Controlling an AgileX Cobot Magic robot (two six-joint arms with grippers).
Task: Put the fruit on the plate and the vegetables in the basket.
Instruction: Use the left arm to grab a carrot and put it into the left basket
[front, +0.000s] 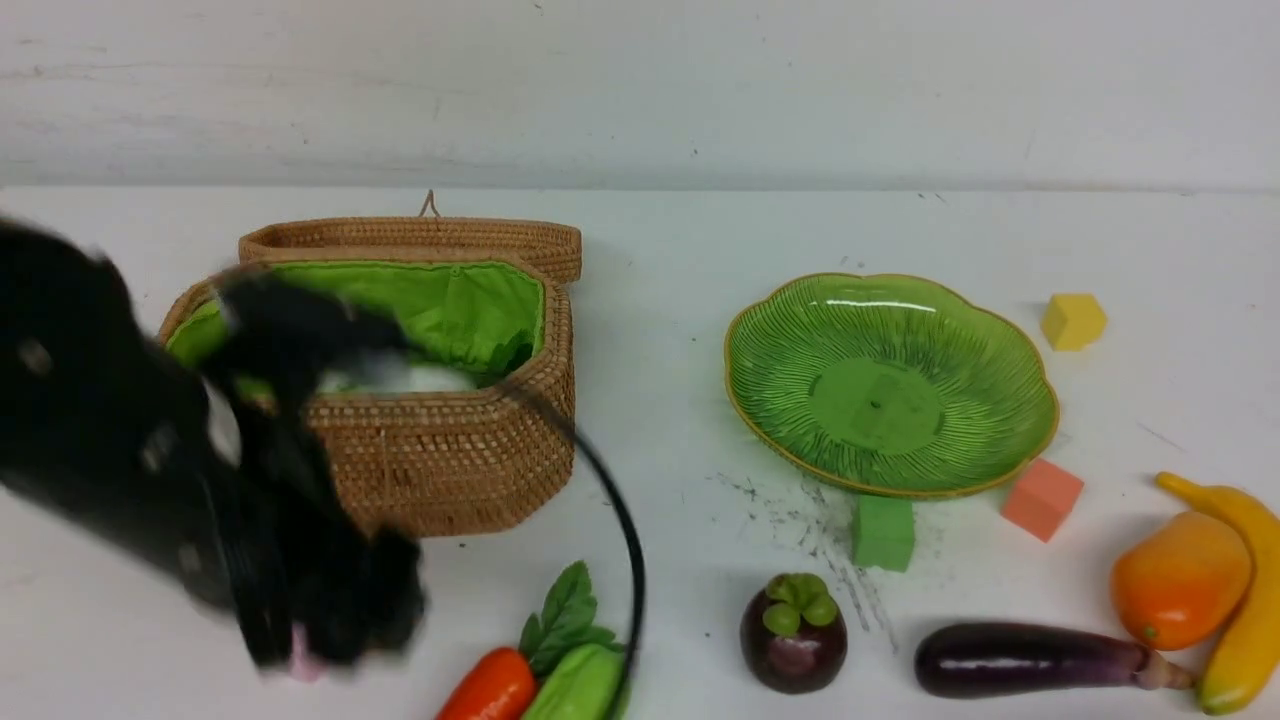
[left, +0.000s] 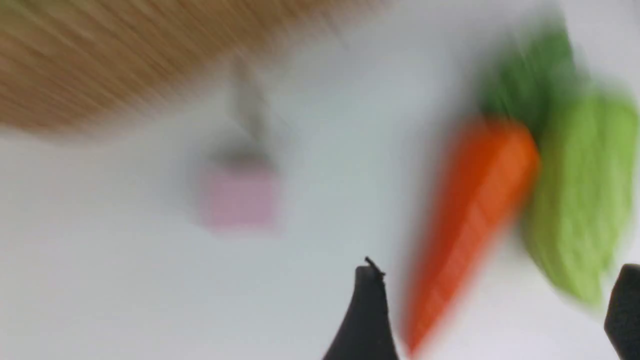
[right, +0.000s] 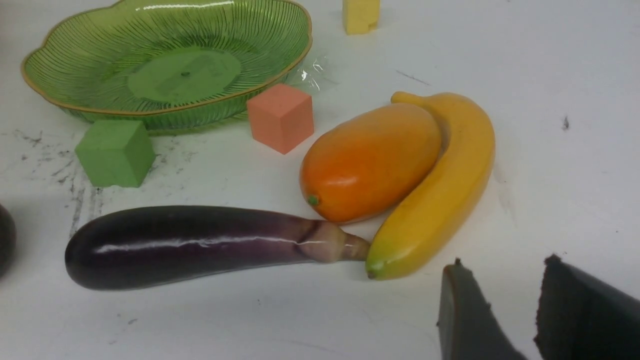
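My left gripper (front: 345, 625) is a motion-blurred dark shape in front of the wicker basket (front: 450, 450). In the left wrist view its jaws (left: 497, 300) stand wide open and hold nothing. Just beyond them lie the orange carrot (left: 475, 210) and the light-green leafy vegetable (left: 580, 195). Something white, possibly the radish (front: 420, 378), shows inside the basket. The green plate (front: 890, 380) holds nothing. Along the front edge lie the mangosteen (front: 793, 633), eggplant (front: 1030, 660), mango (front: 1180, 580) and banana (front: 1245, 610). My right gripper (right: 504, 261) hovers open near the banana (right: 440, 190), off the front view.
Foam cubes sit about the plate: yellow (front: 1073, 321) behind it, salmon (front: 1042, 498) and green (front: 884, 532) in front. A pink cube (left: 240, 197) lies near the left gripper. The basket lid (front: 410, 238) stands open behind the basket. A black cable (front: 625, 540) arcs past the basket's corner.
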